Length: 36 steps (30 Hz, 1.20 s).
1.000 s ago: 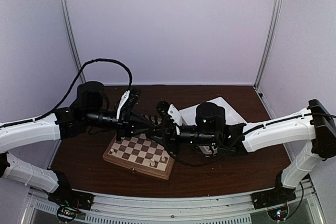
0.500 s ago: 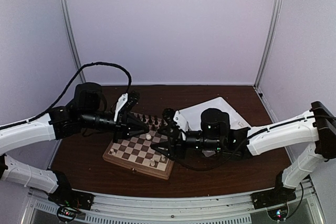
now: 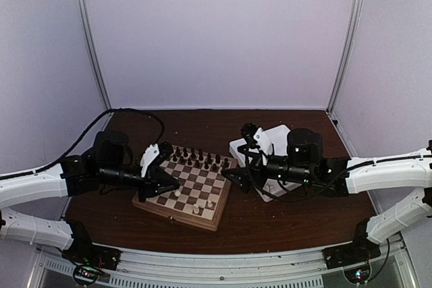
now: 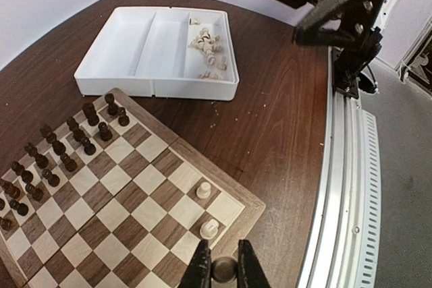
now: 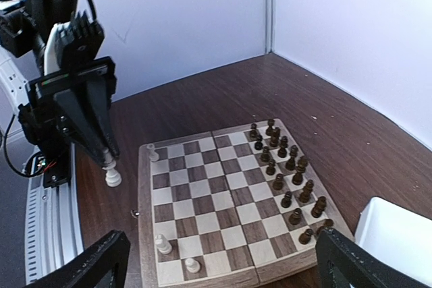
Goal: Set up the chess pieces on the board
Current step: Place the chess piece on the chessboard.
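1. Here, the left gripper (image 4: 223, 264) is clamped on 1 cream chess piece (image 5: 112, 175) at the near edge of the board (image 4: 251, 202).
2. The right gripper (image 5: 223, 237) stands wide apart and empty, near the white tray (image 4: 155, 87).

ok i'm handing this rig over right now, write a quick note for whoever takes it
Left pincer: shut on a cream piece, held by the near side of the board, not yet set down.
Right pincer: open, empty, between board and tray.
Done: dark pieces stand in two rows on the far side; three cream pieces stand on the near rows.
Left: place the held one, then bring over the loose cream pieces lying in the tray's end compartment.
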{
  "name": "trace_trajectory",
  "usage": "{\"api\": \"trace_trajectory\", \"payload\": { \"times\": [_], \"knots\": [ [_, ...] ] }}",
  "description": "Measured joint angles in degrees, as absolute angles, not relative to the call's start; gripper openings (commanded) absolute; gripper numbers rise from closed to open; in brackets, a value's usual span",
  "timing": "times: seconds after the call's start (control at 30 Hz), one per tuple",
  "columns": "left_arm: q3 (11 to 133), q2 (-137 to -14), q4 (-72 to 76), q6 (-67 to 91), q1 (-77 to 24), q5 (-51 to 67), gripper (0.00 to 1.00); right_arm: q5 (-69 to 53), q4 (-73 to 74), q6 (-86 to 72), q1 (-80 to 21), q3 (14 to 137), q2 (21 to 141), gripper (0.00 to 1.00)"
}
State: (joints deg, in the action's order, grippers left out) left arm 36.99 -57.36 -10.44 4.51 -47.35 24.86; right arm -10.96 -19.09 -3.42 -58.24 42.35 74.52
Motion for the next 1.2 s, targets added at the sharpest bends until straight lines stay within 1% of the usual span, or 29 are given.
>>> {"api": "trace_trajectory", "payload": {
  "times": [0.23, 0.47, 0.83, 1.2],
  "knots": [
    [31.86, -57.87, -6.57, 4.84, -47.35, 22.04, 0.00, -7.79, -15.66, -3.42, -53.17, 41.43, 71.18, 1.00],
    [27.14, -57.91, -0.80, 5.74, -47.37, 20.32, 0.00, -7.66, -13.80, -3.40, -49.45, 39.09, 67.70, 1.00],
    [25.82, -58.06, 1.06, 5.65, -49.67, 17.61, 0.00, -7.94, -13.10, -4.08, -47.20, 36.97, 65.34, 1.00],
    [25.80, -61.52, 1.78, 3.77, -51.59, 17.10, 0.00, -8.51, -13.56, -5.39, -46.94, 36.36, 65.34, 1.00]
  ]
}}
